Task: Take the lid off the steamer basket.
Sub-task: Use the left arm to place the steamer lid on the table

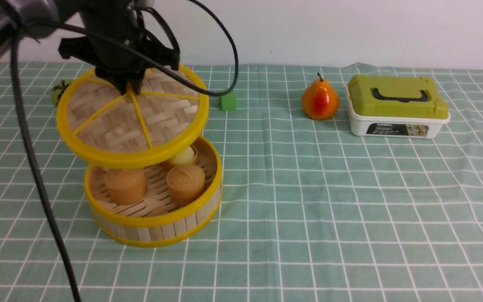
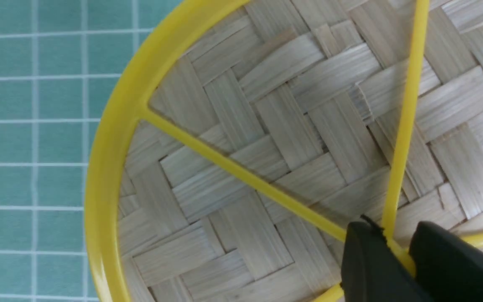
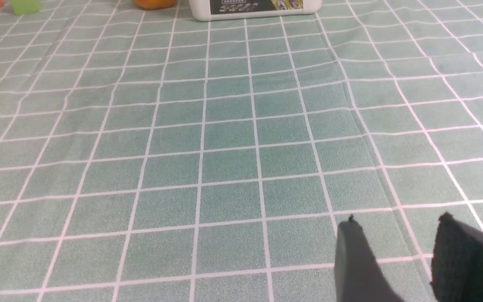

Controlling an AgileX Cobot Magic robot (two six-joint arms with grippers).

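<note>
The lid (image 1: 132,121), a woven bamboo disc with a yellow rim and spokes, hangs tilted above the steamer basket (image 1: 157,220), its near edge lower. My left gripper (image 1: 129,86) is shut on the lid's centre knob, where the spokes meet. In the left wrist view the black fingers (image 2: 367,260) pinch the yellow hub of the lid (image 2: 266,167). The steamer basket stands uncovered on the cloth with three tan buns (image 1: 185,182) inside. My right gripper (image 3: 396,235) shows only in the right wrist view, open above bare cloth with nothing in it.
A green cube (image 1: 228,101) lies behind the basket, and something green (image 1: 59,90) peeks out behind the lid. To the right stand a pear (image 1: 320,100) and a white box with an olive-green lid (image 1: 396,107). The left arm's cable (image 1: 36,176) hangs at the left.
</note>
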